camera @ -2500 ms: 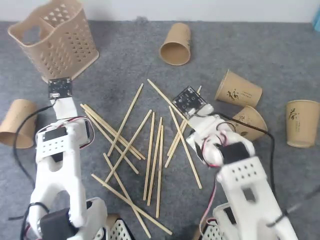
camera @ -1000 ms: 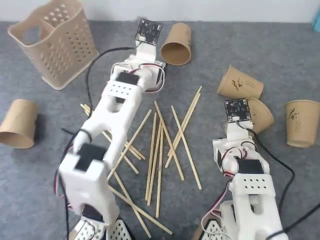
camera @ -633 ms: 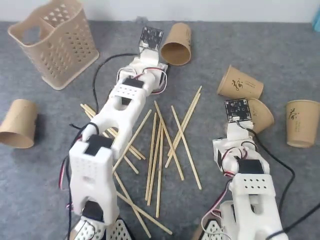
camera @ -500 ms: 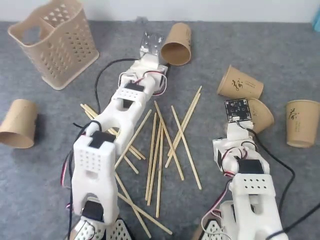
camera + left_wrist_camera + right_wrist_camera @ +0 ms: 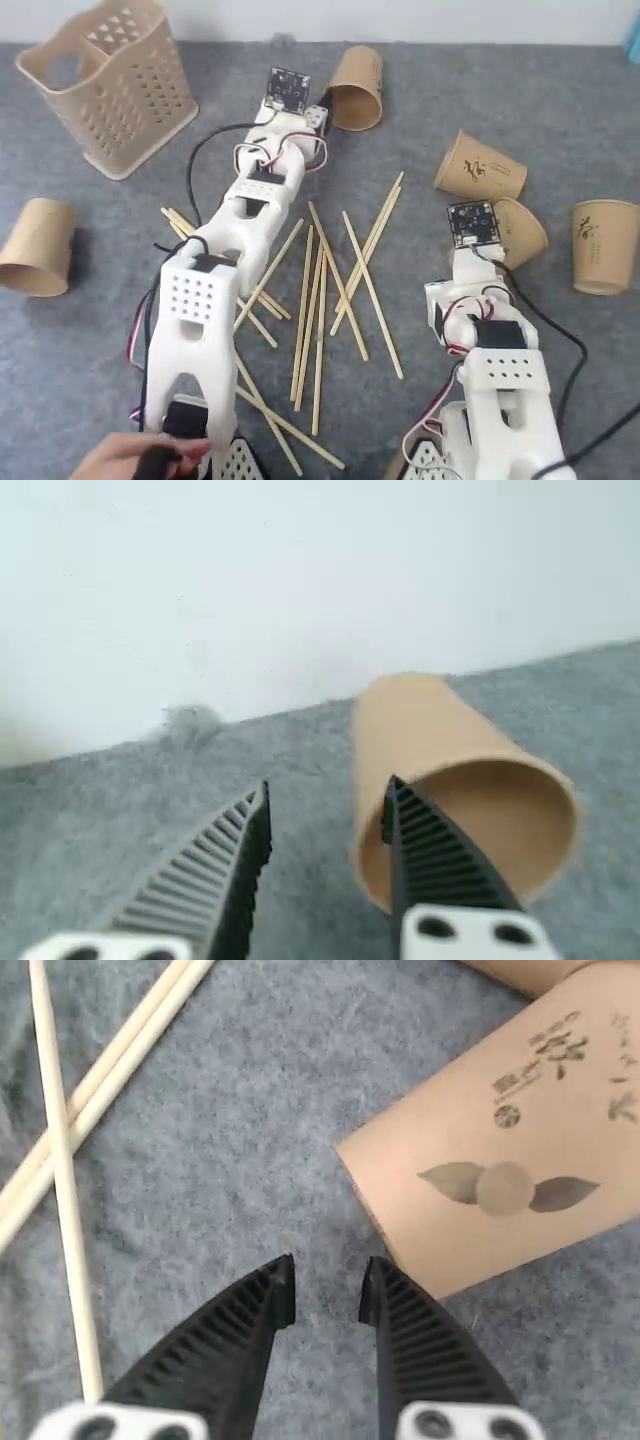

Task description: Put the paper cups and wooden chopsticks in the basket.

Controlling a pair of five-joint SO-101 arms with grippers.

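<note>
In the high view the left arm [image 5: 245,205] stretches across the chopsticks to a paper cup [image 5: 354,87] lying on its side at the far edge. My left gripper [image 5: 327,792] is open, with one finger [image 5: 425,840] in front of that cup [image 5: 455,780] near its rim and nothing between the jaws. My right gripper [image 5: 325,1275] is open by a narrow gap over bare carpet, just beside a printed cup [image 5: 500,1180]. Several wooden chopsticks [image 5: 320,290] lie scattered mid-table. The tan basket [image 5: 110,80] stands at the far left.
Three cups [image 5: 478,168], [image 5: 520,232], [image 5: 604,246] lie on the right and another cup [image 5: 36,246] at the left edge. Two chopsticks [image 5: 90,1090] cross near the right gripper. A pale wall [image 5: 300,580] rises just behind the far cup.
The left arm has swung from the near left out to the far cup and settled beside its rim. The right gripper has left the chopsticks for the cups on the right, then stayed still.
</note>
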